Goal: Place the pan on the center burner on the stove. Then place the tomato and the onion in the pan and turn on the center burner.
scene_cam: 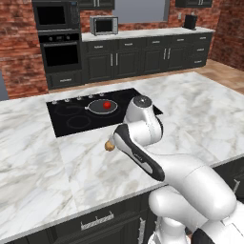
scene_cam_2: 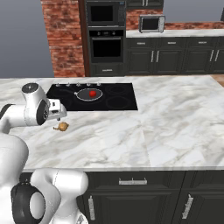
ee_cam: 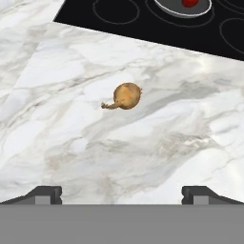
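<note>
Tan-yellow onion (ee_cam: 127, 95) lies alone on the white marble counter (ee_cam: 66, 138), just short of the stove (ee_cam: 143, 26) edge. In the hand view it sits near centre, slightly toward 12 o'clock, with its thin pointed tail aimed at about 8 o'clock. From the right base view the onion (scene_cam_2: 63, 127) rests directly under the gripper (scene_cam_2: 61, 111), not touching it.

Claw stands spread wide: the two dark fingertips (ee_cam: 45, 194) show far apart at the bottom corners of the hand view, nothing between them.

Pan (scene_cam: 102, 106) already sits on the center burner (scene_cam_2: 89, 94), handle pointing toward 9 o'clock in the left base view. Tomato (scene_cam: 107, 104) is inside it, red and glossy. Onion and burner knob are what remain, by my reading.

Handling judgement: the onion looks light, firm and round, with dry papery skin likely to be slick. It may roll if nudged from one side. Best hold appears to be across the widest part of the bulb, fingers straddling it evenly and clear of the tail, which seems too thin and weak to grip. Descend straight down so both pads meet together.
</note>
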Motion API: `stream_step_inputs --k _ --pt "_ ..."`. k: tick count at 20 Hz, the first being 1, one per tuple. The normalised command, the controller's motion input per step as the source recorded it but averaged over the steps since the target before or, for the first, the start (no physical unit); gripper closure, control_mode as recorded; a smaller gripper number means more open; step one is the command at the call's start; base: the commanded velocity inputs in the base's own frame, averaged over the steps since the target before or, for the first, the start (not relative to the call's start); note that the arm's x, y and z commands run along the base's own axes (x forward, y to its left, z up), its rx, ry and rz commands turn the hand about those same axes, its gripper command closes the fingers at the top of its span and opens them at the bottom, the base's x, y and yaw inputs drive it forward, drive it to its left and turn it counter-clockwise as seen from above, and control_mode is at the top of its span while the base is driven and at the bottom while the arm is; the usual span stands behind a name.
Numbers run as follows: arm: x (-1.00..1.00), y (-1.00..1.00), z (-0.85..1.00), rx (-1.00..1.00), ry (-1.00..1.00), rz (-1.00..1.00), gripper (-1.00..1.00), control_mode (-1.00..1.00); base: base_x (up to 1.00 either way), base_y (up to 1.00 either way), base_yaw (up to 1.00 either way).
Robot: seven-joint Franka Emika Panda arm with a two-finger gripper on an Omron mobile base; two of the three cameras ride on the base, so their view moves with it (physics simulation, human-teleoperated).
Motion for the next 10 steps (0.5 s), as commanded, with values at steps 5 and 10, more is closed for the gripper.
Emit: stream_step_inputs --k 5,10 --pt "0.20 0.13 -0.17 0.00 0.00 0.00 -1.00 -1.00 0.00 0.00 0.00" --pt "0.16 0.11 -0.17 0.00 0.00 0.00 -1.00 -1.00 0.00 0.00 0.00"
